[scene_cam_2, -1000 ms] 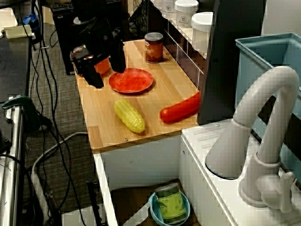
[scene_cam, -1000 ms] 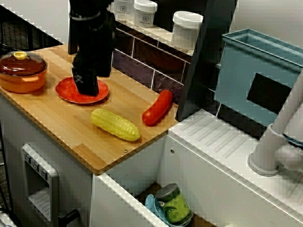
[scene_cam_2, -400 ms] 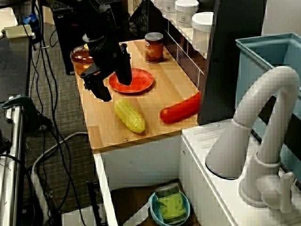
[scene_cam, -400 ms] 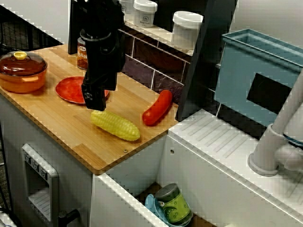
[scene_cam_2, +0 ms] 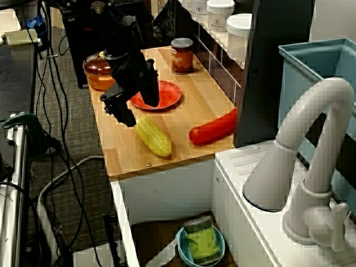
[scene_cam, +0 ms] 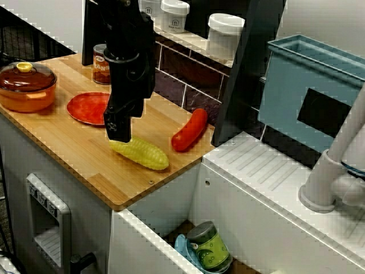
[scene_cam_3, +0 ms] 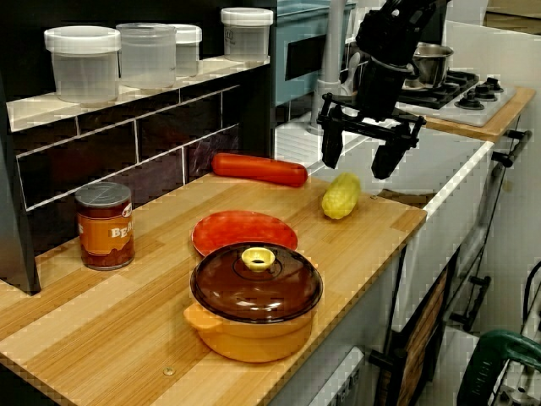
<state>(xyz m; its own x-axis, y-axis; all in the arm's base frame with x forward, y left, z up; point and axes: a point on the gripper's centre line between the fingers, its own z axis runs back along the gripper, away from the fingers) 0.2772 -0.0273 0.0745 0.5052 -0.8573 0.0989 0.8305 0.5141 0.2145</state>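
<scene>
The worktop is a flat wooden board that carries most of the loose items, so each one rests on its widest stable face. Positions are read in the view from the front, with the plate as the clock centre.

- The pot stands upright with its lid on, at 9 o'clock and close beside the plate.
- The plate lies flat and carries nothing.
- The corn lies on its side at 4 o'clock, just beside the plate. Its round body probably settles lengthwise this way.
- The sausage also lies on its side, at 2 o'clock from the corn and near the tiled wall.
- The can stands upright at 12 o'clock.

The gripper points down over the plate end of the corn. In the view from the pot end its fingers stand wide apart, wider than the corn is thick, and nothing is held between them. The fingertips hang just above the corn. Whether one of them touches it cannot be told.
</scene>
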